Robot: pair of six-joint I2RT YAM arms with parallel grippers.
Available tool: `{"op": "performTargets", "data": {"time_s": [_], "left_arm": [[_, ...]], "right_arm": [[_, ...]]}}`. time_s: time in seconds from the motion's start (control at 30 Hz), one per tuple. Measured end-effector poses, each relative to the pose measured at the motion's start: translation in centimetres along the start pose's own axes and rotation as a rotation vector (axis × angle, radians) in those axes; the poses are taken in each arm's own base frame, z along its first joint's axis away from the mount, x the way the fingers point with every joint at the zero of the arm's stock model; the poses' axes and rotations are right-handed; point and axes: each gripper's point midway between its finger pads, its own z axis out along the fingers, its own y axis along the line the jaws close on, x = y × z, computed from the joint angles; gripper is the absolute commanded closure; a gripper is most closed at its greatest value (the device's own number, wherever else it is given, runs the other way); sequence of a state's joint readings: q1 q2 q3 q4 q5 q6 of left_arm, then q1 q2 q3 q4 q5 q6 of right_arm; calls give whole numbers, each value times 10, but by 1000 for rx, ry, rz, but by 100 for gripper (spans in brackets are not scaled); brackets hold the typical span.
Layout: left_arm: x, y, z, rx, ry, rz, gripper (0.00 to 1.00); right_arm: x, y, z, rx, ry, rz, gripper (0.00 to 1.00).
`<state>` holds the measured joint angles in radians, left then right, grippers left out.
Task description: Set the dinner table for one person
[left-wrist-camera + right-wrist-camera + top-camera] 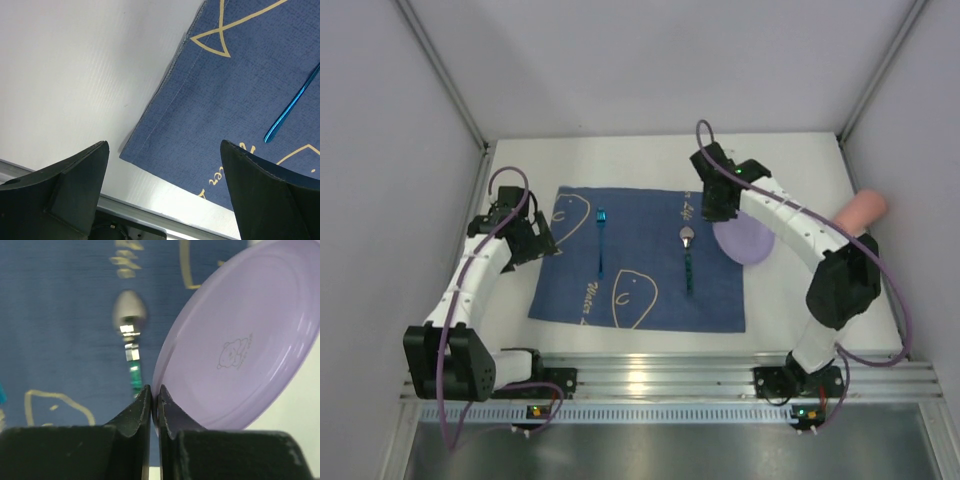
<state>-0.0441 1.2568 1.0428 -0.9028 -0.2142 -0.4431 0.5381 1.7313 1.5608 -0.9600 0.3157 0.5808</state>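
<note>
Just above the dinner table (75, 75), left fingers (60, 185) gape while right fingers (132, 415) clamp the plate (240, 340) rim

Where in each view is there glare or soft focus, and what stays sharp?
Top external: a bright glare patch sits on the aluminium rail. Left wrist: the weave of the mat is sharp, and a highlight runs along the blue handle. Right wrist: the spoon looks soft, while the purple plate has glare streaks near its rim.

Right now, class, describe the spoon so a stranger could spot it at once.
Start at the blue mat on the white table. On its right half, near the lilac plate, lies the spoon: silver bowl, green handle, unlike the all-blue utensil further left.
</note>
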Motion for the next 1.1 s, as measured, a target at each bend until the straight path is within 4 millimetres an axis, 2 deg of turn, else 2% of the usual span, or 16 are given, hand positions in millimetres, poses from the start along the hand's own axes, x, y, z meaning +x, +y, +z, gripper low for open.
{"op": "performTargets", "data": {"time_s": [0.07,0.13,0.23,0.33,0.47,0.57,0.63,0.7,0.73,0.77,0.8,0.83,0.93,1.0,1.07,1.1], "left_arm": [[0,0,0,-1,1,0,2],[0,1,0,-2,1,0,2],[1,2,-2,-5,0,0,2],[1,4,-6,-11,-6,-1,2],[2,9,-13,-16,-20,-3,2],[2,13,-20,-24,-40,-7,2],[1,16,-24,-27,-51,-9,2],[1,18,-27,-32,-60,-11,2],[1,19,-28,-35,-63,-11,2],[1,20,-29,-40,-65,-11,2],[2,21,-29,-42,-65,-11,2],[2,22,-29,-46,-63,-10,2],[3,22,-29,-50,-62,-9,2],[3,22,-29,-51,-61,-9,2],[3,22,-28,-52,-59,-8,2],[3,22,-27,-53,-56,-7,2]], "right_arm": [[-2,43,-27,-84,-53,-56,100],[5,83,-49,-159,-77,-120,100],[28,139,-59,-231,-69,-222,100],[53,183,-44,-251,-37,-313,100],[92,229,-6,-254,35,-416,100],[113,239,14,-250,81,-472,100],[120,240,17,-264,105,-497,100],[123,241,17,-279,117,-508,80],[124,243,16,-292,126,-509,67],[127,246,14,-316,143,-503,47],[129,249,14,-335,154,-497,40],[131,252,12,-356,164,-502,24],[133,259,6,-421,158,-521,15],[127,255,-4,-441,138,-531,13],[111,248,-19,-457,93,-528,8],[95,240,-32,-469,56,-512,4]]}}
